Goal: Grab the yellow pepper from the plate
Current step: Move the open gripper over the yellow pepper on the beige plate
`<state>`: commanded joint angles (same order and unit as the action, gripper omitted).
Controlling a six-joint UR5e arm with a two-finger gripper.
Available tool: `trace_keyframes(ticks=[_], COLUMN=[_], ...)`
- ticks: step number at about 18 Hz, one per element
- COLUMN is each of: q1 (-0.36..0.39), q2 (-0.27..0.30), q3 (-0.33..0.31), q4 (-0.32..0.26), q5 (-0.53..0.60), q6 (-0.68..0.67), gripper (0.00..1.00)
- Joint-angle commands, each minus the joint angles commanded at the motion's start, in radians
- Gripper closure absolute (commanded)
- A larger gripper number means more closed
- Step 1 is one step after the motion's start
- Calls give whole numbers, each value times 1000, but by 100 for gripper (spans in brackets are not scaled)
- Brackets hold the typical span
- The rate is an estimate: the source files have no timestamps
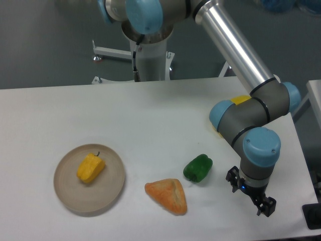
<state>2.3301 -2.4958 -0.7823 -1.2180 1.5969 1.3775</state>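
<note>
Nearest the camera, at the table's front right, hangs the gripper, its dark fingers pointing down well above the white surface and standing apart with nothing between them, so it reads as open and empty. Left of it lie a green pepper and an orange wedge-shaped piece that looks like bread or pastry, close together but apart from each other. Well to the left sits the beige plate, and on it, a little above centre, rests the yellow pepper, lying on its side with its thin dark stem pointing up and to the right. It is well apart from the gripper, so the pick has not begun. The pepper looks light and probably smooth-skinned, lumpy rather than round, so it may slip or roll under uneven pressure. Closing across its blocky middle, over the narrower width and clear of the stem, seems the safest hold. A yellow shape peeks out behind the arm's elbow; what it is cannot be told.
</note>
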Motion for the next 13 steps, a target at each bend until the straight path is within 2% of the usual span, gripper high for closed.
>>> trace_keyframes(ticks=[6,8,13], q1=[-18,-41,-86], q2=[23,67,228], q3=[-18,-76,-262], q4=[-8,-9,-23], q5=[6,5,-11], q6=[-52,-95,-210], gripper=[0,0,0])
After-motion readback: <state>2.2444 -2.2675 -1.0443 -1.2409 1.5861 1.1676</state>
